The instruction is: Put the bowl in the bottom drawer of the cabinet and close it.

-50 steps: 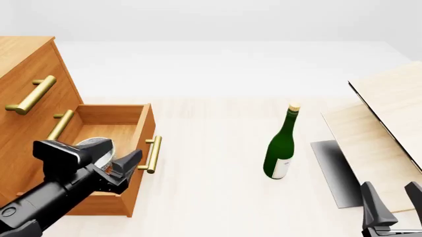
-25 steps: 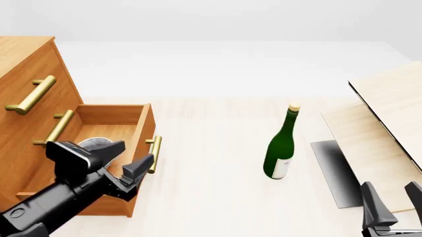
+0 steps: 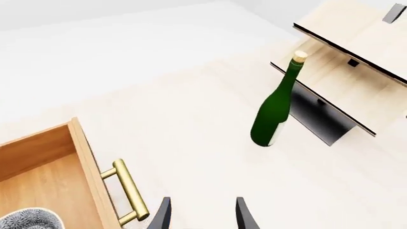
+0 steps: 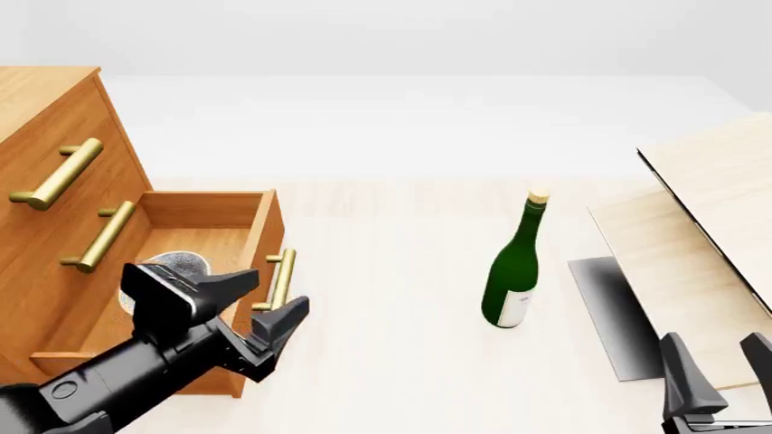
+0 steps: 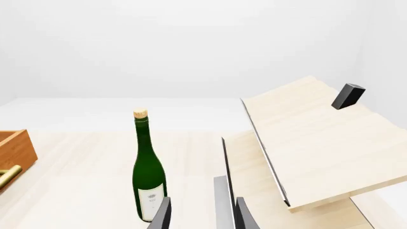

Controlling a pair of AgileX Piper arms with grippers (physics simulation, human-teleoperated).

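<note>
Bowl [image 4: 169, 265] in pulled-out bottom drawer [image 4: 248, 271] | left gripper [image 4: 263, 303] spread, empty, by its handle | right gripper [image 4: 719, 366] spread, idle

The cabinet [image 4: 49, 181], an orange-brown wooden chest with three brass bar handles, stands at the tabletop's left edge. Its bottom drawer [image 4: 248, 271] is pulled out toward the table's middle, open, its brass handle facing right. The bowl [image 4: 169, 268], small, round, speckled grey-white with a silvery rim, sits upright on the drawer's floor, partly hidden in the front view.
</note>
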